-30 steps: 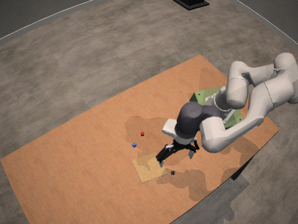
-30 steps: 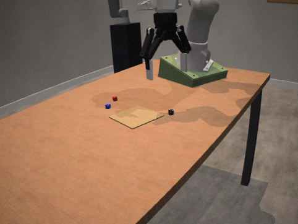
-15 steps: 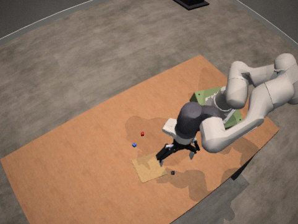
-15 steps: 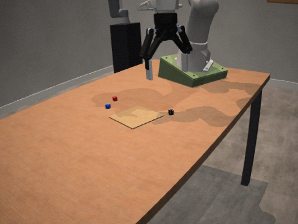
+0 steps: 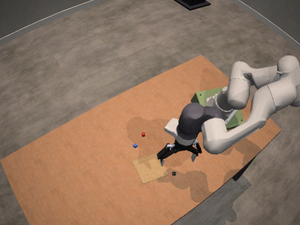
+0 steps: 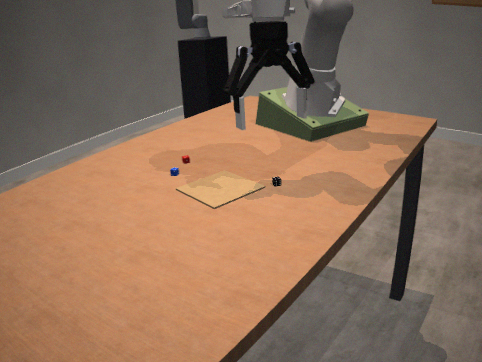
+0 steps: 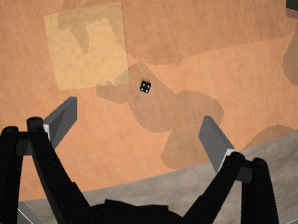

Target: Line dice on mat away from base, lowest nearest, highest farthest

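Observation:
A small tan mat point(image 5: 150, 168) lies flat on the wooden table; it also shows in the exterior view point(image 6: 220, 187) and the wrist view point(image 7: 87, 46). A black die point(image 5: 173, 173) point(image 6: 276, 181) point(image 7: 144, 86) sits on the table just off the mat's edge. A red die point(image 5: 143, 134) point(image 6: 185, 159) and a blue die point(image 5: 135, 145) point(image 6: 174, 171) sit on the table beyond the mat's other side. My gripper point(image 5: 177, 157) point(image 6: 270, 110) is wide open and empty, hanging high above the table between the base and the mat.
The green base block point(image 6: 311, 115) stands at the table's back. A dark pedestal point(image 6: 202, 75) stands behind the table. The table's edge runs well below the black die in the wrist view.

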